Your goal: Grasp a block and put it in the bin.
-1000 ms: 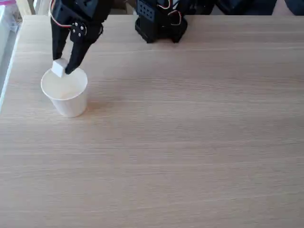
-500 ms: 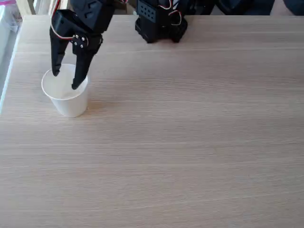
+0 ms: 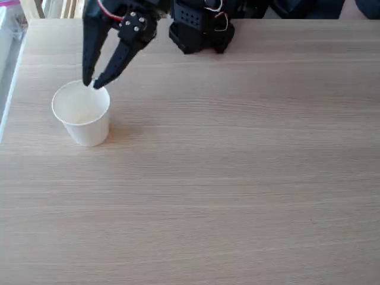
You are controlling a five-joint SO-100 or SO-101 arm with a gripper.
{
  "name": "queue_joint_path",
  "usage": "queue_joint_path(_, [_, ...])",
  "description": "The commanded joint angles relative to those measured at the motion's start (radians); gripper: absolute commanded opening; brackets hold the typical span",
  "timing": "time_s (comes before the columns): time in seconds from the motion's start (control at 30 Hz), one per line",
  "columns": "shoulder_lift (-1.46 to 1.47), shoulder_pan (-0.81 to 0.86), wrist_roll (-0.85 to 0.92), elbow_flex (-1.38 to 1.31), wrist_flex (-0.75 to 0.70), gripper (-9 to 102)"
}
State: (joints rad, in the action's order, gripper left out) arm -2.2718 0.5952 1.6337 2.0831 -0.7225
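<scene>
- End effector (image 3: pixel 91 84): fingertips nearly together, empty, now lifted above the paper cup's (image 3: pixel 83 122) far rim.
- Block gone from its grip a second ago; delivery judged complete.

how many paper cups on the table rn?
1. The white paper cup with a rolled rim stands upright at the left of the wooden table in the fixed view, just below the black gripper fingertips.

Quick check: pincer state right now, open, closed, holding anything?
Pincer: shut, tips together and holding nothing, at the far rim of the cup.
</scene>
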Motion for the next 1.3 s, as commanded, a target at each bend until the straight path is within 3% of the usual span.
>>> queue_joint_path(0.0, [-0.156, -0.103, -0.049, 0.087, -0.028, 0])
queue_joint_path(0.5, [-0.799, -0.627, -0.112, 0.634, -0.364, 0])
queue_joint_path(0.83, [-1.058, -0.68, -0.084, 0.881, -0.551, 0])
queue_joint_path(1.27, [-1.058, -0.69, -0.086, 1.022, -0.58, 0])
